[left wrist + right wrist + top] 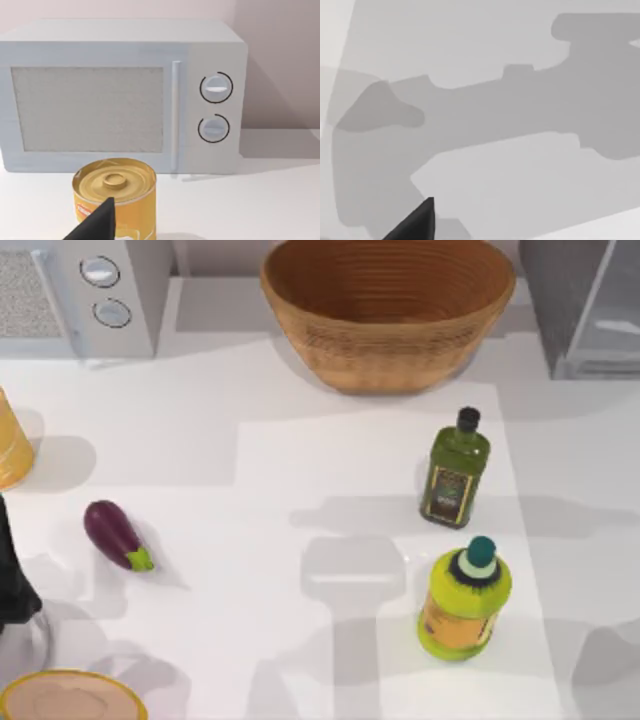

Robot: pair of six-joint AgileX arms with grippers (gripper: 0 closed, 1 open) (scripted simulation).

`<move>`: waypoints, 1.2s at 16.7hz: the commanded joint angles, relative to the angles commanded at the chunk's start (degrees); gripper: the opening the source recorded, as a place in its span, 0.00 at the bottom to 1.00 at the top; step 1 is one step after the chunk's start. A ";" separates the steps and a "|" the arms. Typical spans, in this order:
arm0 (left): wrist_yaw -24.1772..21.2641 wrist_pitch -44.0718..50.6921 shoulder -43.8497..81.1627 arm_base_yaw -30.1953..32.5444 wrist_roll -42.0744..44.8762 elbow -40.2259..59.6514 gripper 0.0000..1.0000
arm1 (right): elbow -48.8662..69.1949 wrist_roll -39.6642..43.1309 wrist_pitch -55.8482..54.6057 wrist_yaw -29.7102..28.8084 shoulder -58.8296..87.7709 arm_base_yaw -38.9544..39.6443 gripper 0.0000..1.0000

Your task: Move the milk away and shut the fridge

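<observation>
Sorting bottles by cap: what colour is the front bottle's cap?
Teal, on the yellow-green bottle; the top view shows it best.

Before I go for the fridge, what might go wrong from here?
1. The dark green bottle and the yellow-green bottle stand upright at right, short of the fridge; a right-arm sweep toward it might topple them.
2. The left claw hovers close to the yellow can before the microwave; moving forward may bump it.

A kitchen is showing here: a microwave [85,290], fridge [585,305], basket [388,310] and oil bottle [455,468] are sitting on a white counter [260,490].
</observation>
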State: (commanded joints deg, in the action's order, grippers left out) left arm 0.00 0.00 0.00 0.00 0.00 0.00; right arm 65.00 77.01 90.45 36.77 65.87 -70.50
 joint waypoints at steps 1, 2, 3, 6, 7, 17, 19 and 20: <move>0.00 0.00 0.00 0.00 0.00 0.00 1.00 | 1.58 5.20 -0.61 2.49 5.41 -4.89 1.00; 0.00 0.00 0.00 0.00 0.00 0.00 1.00 | 3.10 10.42 -1.37 4.87 10.65 -9.61 1.00; 0.00 0.00 0.00 0.00 0.00 0.00 1.00 | 4.51 15.53 -2.28 7.09 15.60 -13.94 1.00; 0.00 0.00 0.00 0.00 0.00 0.00 1.00 | 8.30 27.82 -5.11 12.67 27.65 -24.21 1.00; 0.00 0.00 0.00 0.00 0.00 0.00 1.00 | 9.24 30.82 -5.99 14.10 30.64 -26.83 1.00; 0.00 0.00 0.00 0.00 0.00 0.00 1.00 | 10.38 37.35 -7.88 17.80 37.28 -32.98 1.00; 0.00 0.00 0.00 0.00 0.00 0.00 1.00 | 10.44 35.53 -9.74 17.73 37.50 -31.12 1.00; 0.00 0.00 0.00 0.00 0.00 0.00 1.00 | 10.55 33.74 -11.55 17.65 37.67 -29.36 1.00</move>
State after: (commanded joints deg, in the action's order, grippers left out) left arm 0.00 0.00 0.00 0.00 0.00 0.00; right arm 75.55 110.75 78.90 54.42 103.54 -99.86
